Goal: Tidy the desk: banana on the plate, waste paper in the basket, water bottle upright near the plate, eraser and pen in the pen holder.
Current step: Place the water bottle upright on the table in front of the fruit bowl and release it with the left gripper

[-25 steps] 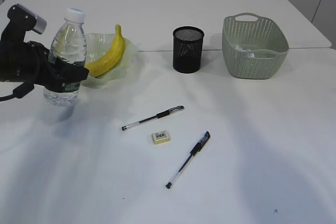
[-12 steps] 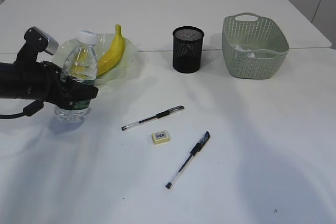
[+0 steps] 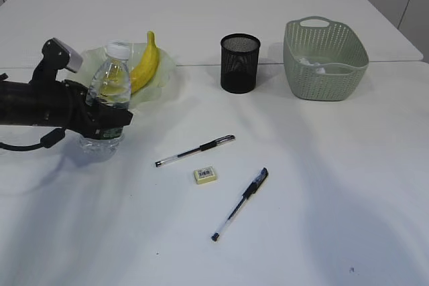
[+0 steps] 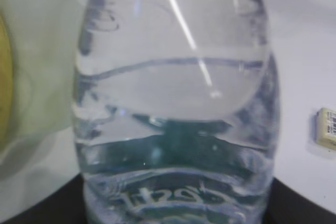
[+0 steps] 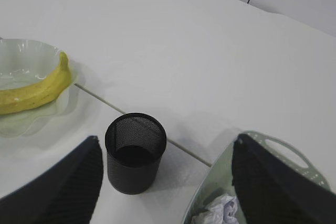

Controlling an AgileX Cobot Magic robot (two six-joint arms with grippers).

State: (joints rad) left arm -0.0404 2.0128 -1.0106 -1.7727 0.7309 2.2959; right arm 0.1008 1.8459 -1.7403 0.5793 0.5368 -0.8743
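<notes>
The water bottle [image 3: 107, 102] is tilted over the desk [image 3: 301, 199], just in front of the plate [image 3: 164, 72], gripped around its dark green label by the left gripper [image 3: 106, 120], whose jaws are partly closed on either side of the bottle. In the left wrist view the bottle [image 4: 176, 103] fills the frame, its water level showing above the label, with the plate's pale green glass [image 4: 37, 82] beside it and the eraser [image 4: 326, 127] at the far edge.

The banana [image 3: 142, 65] lies in the plate, its tip rising over the rim. The pen holder [image 3: 240, 63] stands near the middle of the desk, well apart from the basket [image 3: 325, 50], which has crumpled waste paper [image 5: 219, 209] inside. Two pens lie on the desk: a clear pen [image 3: 196, 150] and a dark-grip pen [image 3: 240, 204], with the eraser [image 3: 205, 175] between them.

The right gripper [image 5: 165, 177] hangs above the pen holder [image 5: 135, 152] and basket [image 5: 257, 145], its jaws wide apart and holding nothing.
</notes>
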